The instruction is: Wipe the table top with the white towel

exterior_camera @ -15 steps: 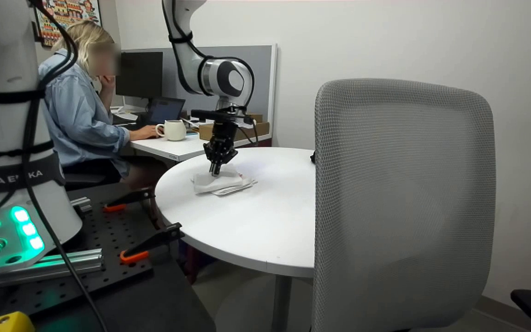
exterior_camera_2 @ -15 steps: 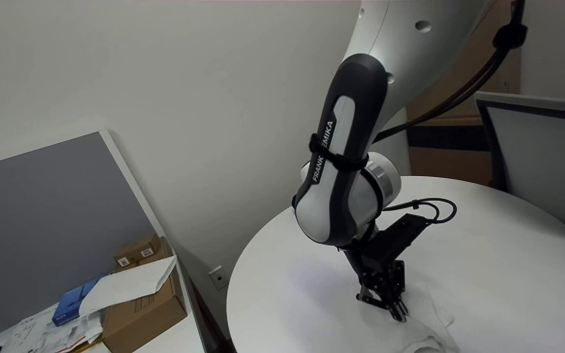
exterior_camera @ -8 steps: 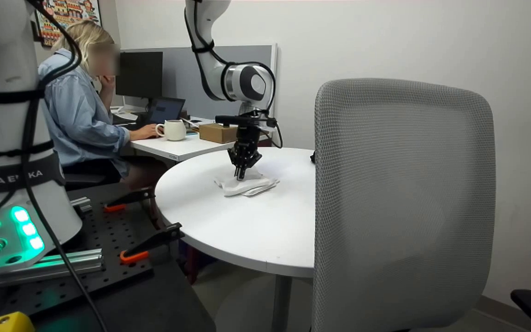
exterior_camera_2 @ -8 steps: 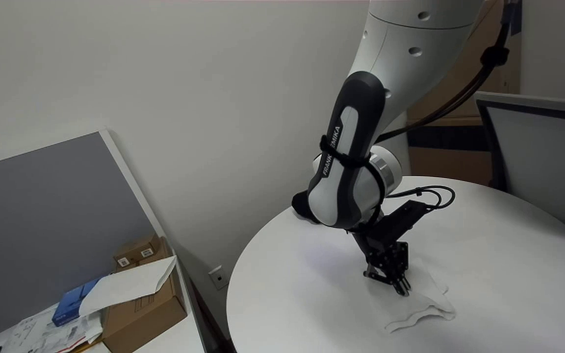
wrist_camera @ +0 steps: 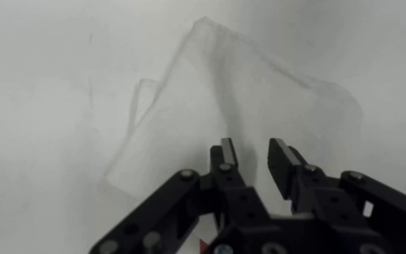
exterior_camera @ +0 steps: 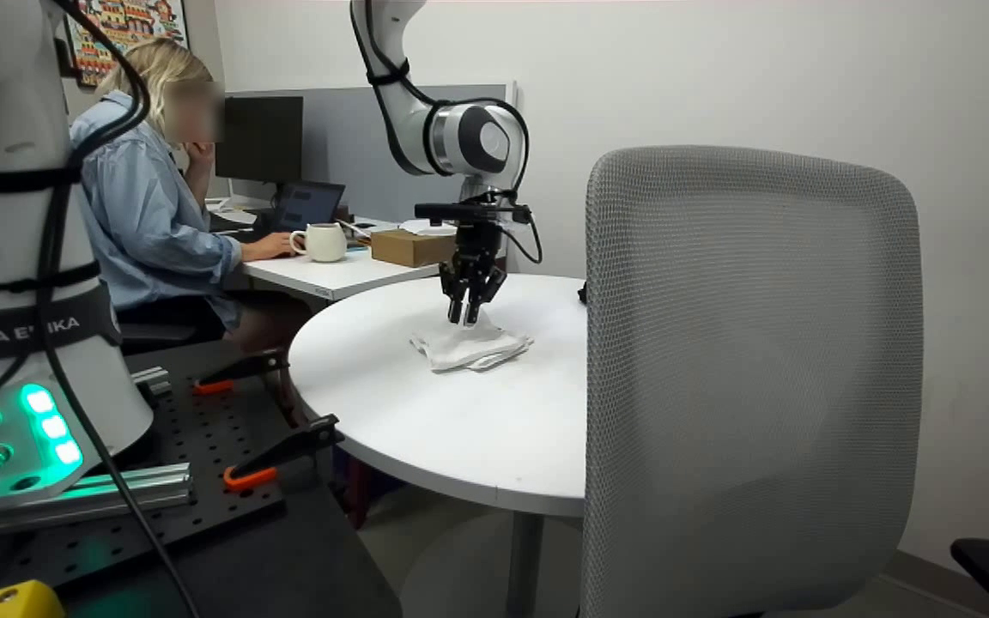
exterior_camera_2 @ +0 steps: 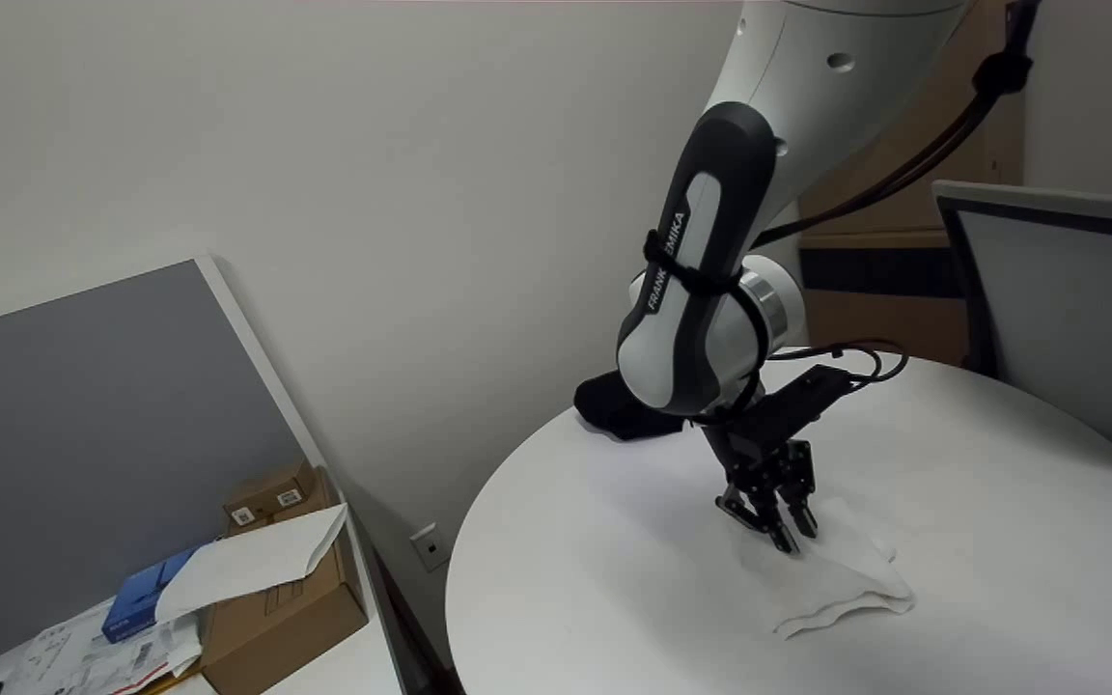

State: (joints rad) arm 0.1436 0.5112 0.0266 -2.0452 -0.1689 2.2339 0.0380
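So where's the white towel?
In an exterior view, the white towel lies on the round table, left of the gray chair; the wrist view shows it beneath the open gripper.

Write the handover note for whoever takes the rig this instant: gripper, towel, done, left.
Gripper: open over the white towel, not clamping it; whether it touches is unclear.
Towel: rumpled, in folded layers, lying on the white round table.
Elsewhere on the table: a black item near its edge.
Done: over the last second the towel slid across part of the table with the gripper, which has now opened. How much is wiped does not show.
Left: probably regrip the towel and wipe the rest, unless you judge the coverage enough.
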